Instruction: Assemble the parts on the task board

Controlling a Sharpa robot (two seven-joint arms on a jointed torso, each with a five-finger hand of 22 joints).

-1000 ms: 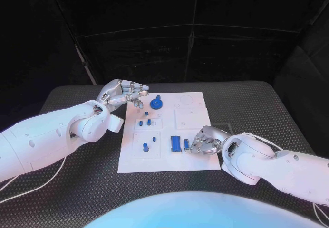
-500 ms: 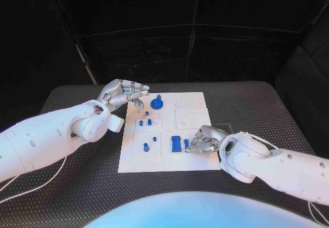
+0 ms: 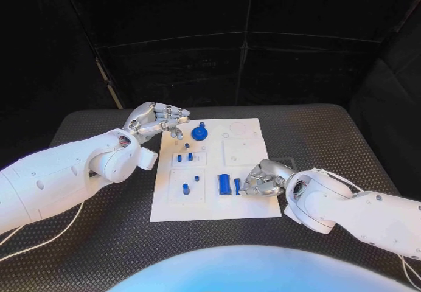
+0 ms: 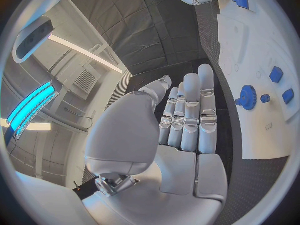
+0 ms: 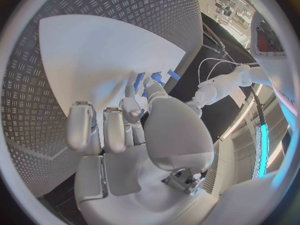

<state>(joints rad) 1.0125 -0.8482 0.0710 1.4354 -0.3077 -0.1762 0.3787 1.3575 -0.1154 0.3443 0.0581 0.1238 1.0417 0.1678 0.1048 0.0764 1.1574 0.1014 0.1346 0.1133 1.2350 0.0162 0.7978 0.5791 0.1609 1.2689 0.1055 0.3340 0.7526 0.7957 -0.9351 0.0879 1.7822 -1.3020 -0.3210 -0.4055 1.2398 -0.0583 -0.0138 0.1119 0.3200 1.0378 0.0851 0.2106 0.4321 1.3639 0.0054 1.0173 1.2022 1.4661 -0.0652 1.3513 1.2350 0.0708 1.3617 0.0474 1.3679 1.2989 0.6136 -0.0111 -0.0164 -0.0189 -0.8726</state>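
At the task board [image 3: 246, 146] near edge, the right hand [image 3: 260, 179] pinches a small, probably light, rigid blue part [image 3: 236, 185] by its sides; the left hand [image 3: 156, 118] hovers open.

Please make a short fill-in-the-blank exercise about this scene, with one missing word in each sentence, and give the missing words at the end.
1. The small parts on the white rectangular task board are coloured ____.
2. The round blue gear-shaped part lies nearest the robot's ____ hand.
3. The right hand works at the small blue block on the board's ____ edge, as seen from the robot.
4. The left hand holds ____.

Missing words: blue; left; right; nothing
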